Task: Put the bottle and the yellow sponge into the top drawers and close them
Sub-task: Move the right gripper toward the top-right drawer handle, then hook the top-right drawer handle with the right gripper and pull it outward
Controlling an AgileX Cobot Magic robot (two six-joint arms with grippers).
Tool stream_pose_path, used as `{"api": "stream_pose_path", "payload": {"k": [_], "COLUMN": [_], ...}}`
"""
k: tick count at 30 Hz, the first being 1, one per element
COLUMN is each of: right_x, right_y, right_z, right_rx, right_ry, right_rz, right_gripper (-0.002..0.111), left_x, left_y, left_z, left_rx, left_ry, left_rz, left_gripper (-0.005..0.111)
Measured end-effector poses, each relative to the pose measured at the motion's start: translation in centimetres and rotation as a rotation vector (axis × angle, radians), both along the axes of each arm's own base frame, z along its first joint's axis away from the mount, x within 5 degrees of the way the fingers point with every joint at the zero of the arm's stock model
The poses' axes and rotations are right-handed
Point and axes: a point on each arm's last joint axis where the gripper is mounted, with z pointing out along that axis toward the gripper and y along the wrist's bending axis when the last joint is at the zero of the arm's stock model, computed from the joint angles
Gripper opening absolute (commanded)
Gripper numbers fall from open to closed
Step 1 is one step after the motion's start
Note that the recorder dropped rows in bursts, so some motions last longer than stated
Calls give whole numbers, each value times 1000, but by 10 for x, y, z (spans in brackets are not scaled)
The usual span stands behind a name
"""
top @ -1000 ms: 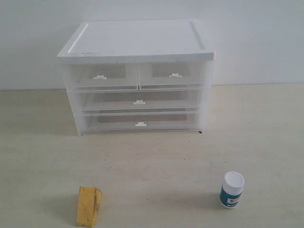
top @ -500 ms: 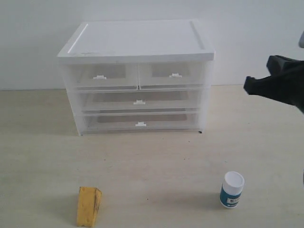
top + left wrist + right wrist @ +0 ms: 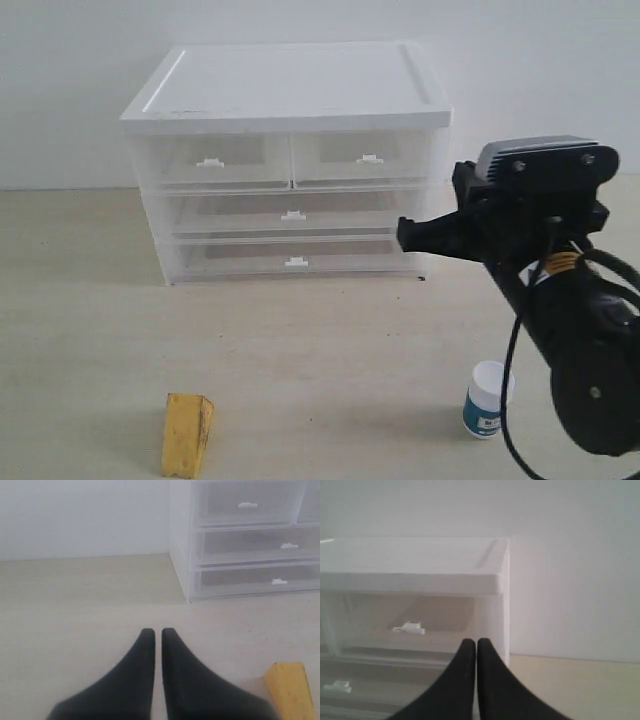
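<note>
One squat bottle point(image 3: 486, 400), white cap, teal label, stands front right on the table point(image 3: 330, 340), partly behind the right arm. One mustard-yellow sponge point(image 3: 187, 433), a wedge, lies front left. Two translucent top drawers point(image 3: 215, 160), both pushed in; two wide drawers point(image 3: 292, 215) beneath. Right gripper point(image 3: 402, 235) hovers near the cabinet point(image 3: 290, 85), jaws together. Left gripper point(image 3: 154, 631), jaws together too.

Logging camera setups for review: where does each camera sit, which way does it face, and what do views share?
Exterior: off the arms, facing the drawer cabinet front; right arm and shut right hand show, part-hiding the bottle.
Left wrist: low over the table, behind the shut left hand, facing the cabinet's left corner.
Right wrist: higher, behind the right hand, facing the top right drawer.
Shared: exterior and left wrist both show the yellow sponge; all three show the cabinet.
</note>
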Motion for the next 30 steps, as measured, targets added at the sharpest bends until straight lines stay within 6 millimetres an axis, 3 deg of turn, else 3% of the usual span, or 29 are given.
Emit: {"api": "stream_pose_path", "payload": {"k": [5, 8, 15, 20, 25, 30], "right_x": [14, 23, 40, 52, 67, 78], "right_y": [24, 33, 47, 58, 68, 75], "right_z": [-7, -14, -26, -36, -54, -46], "right_rx": [7, 31, 72, 71, 67, 99], "right_ry": [5, 24, 45, 13, 22, -16], "right_rz": [40, 47, 60, 72, 61, 45], "right_gripper": [0, 10, 72, 62, 62, 62], "left_x": [0, 0, 0, 0, 0, 0], "left_y": [0, 0, 0, 0, 0, 0], "left_z": [0, 0, 0, 0, 0, 0], "left_rx": [0, 0, 0, 0, 0, 0], "left_ry": [0, 0, 0, 0, 0, 0], "left_rz": [0, 0, 0, 0, 0, 0], "left_gripper": [4, 4, 4, 4, 4, 4]}}
